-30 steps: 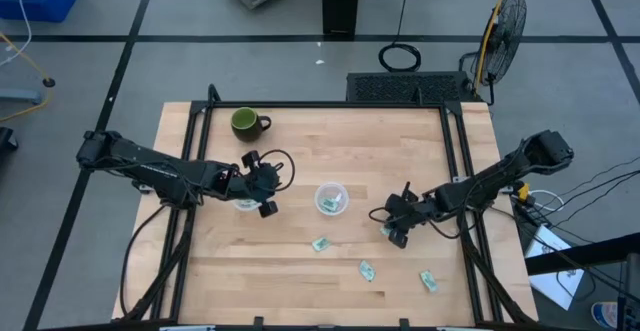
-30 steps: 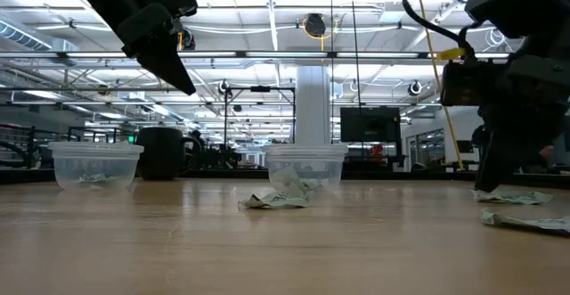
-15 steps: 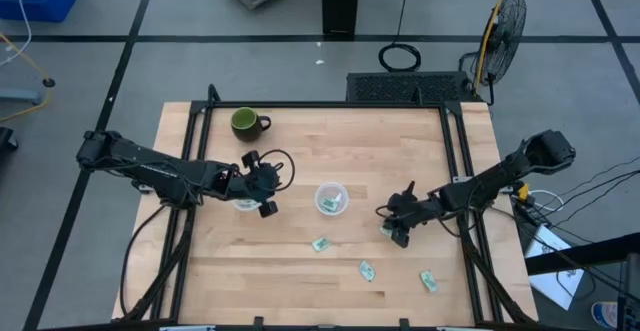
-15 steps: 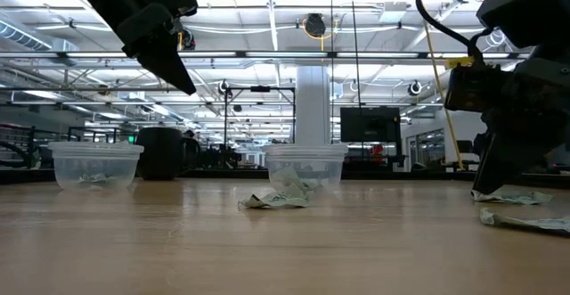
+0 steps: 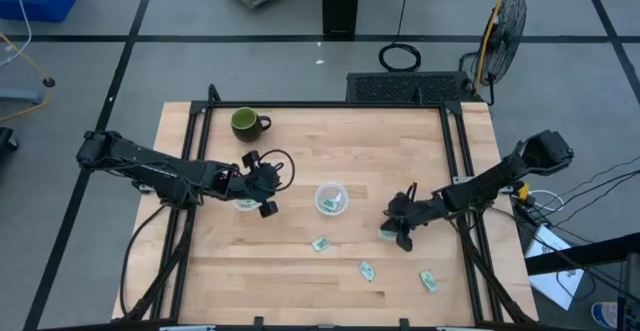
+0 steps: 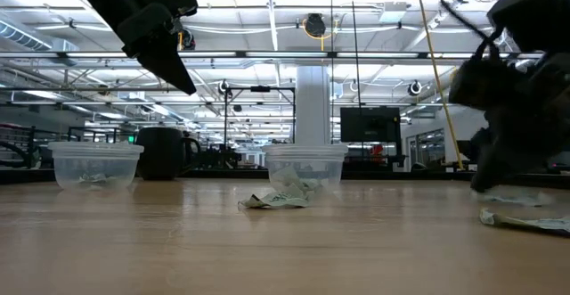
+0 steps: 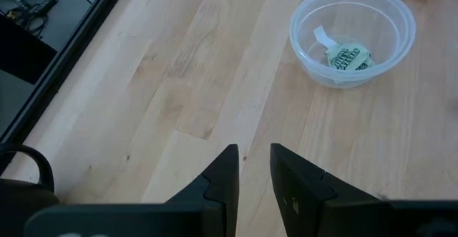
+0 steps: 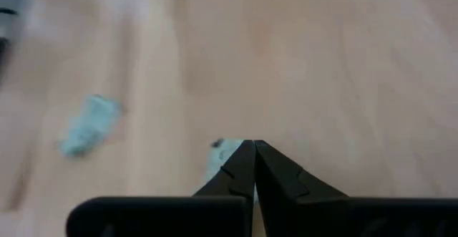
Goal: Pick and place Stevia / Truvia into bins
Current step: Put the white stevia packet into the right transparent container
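Observation:
Pale green Stevia packets lie on the wooden table: one [image 5: 320,243] near the middle, one [image 5: 367,269] and one [image 5: 428,280] toward the near edge. A fourth packet [image 8: 220,160] lies at the shut tips of my right gripper [image 8: 252,147], down at the table right of centre [image 5: 403,233]. Two clear bins stand upright with packets inside: the left one [image 6: 96,166] and the middle one [image 5: 331,198]. My left gripper [image 7: 254,158] hovers open above the left bin [image 5: 245,205], holding nothing. My right gripper is closed at one edge of the packet [image 8: 229,151], coming slanting down from the table's right. The packet lies flat on the table. The fingers hide the exact place of contact, so how much paper sits between them does not show.
A dark green mug [image 5: 246,122] stands at the far left of the table. Black rails [image 5: 462,171] run along the table's left and right sides. Another packet [image 8: 89,126] lies a little away from my right gripper. A bin [image 7: 352,33] shows in the left wrist view.
My right gripper has shut at the packet on the table and shifted slightly toward the table's right edge; it is blurred in the low view. The left arm has kept still.

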Tool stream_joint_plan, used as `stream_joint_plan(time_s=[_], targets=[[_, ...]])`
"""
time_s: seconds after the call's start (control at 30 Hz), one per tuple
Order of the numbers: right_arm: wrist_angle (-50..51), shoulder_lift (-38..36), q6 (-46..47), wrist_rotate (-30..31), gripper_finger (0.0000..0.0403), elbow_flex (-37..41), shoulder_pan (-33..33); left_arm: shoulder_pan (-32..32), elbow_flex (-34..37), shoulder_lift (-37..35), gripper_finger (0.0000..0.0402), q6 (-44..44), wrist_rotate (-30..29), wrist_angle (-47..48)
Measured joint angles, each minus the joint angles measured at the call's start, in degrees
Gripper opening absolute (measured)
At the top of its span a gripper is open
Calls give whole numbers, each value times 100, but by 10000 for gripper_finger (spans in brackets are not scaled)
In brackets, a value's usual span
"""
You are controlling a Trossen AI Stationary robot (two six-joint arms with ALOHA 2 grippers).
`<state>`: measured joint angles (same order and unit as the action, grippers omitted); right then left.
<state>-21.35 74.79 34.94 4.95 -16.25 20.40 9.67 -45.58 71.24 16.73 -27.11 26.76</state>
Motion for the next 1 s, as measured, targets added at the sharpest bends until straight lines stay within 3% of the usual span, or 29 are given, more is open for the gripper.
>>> stream_joint_plan(time_s=[0.17, 0.27, 0.37, 0.5, 0.67, 0.8, 1.0], targets=[[-1321, -10, -1749, 845, 1, -9, -1, 0, 0, 0, 88, -2, -2, -8], [-2157, -14, -2696, 2183, 1, -13, -63, 0, 0, 0, 88, -2, -4, -11], [-2887, -14, -2811, 3164, 1, -13, -351, 0, 0, 0, 88, -2, -44, -11], [-3570, 9, -2662, 2715, 1, -55, -846, -7, 0, 0, 88, -4, -342, -27], [-3436, 453, -2498, 1864, 0, -636, -1210, -112, 0, 0, 88, -3, -450, -60], [-2471, 1124, -2690, 1298, 0, -1497, -1294, -230, 0, 0, 88, 15, -446, -177], [-455, 1851, -2888, 1263, 0, -2674, -1353, -304, 0, 0, 88, 28, -412, -406]])
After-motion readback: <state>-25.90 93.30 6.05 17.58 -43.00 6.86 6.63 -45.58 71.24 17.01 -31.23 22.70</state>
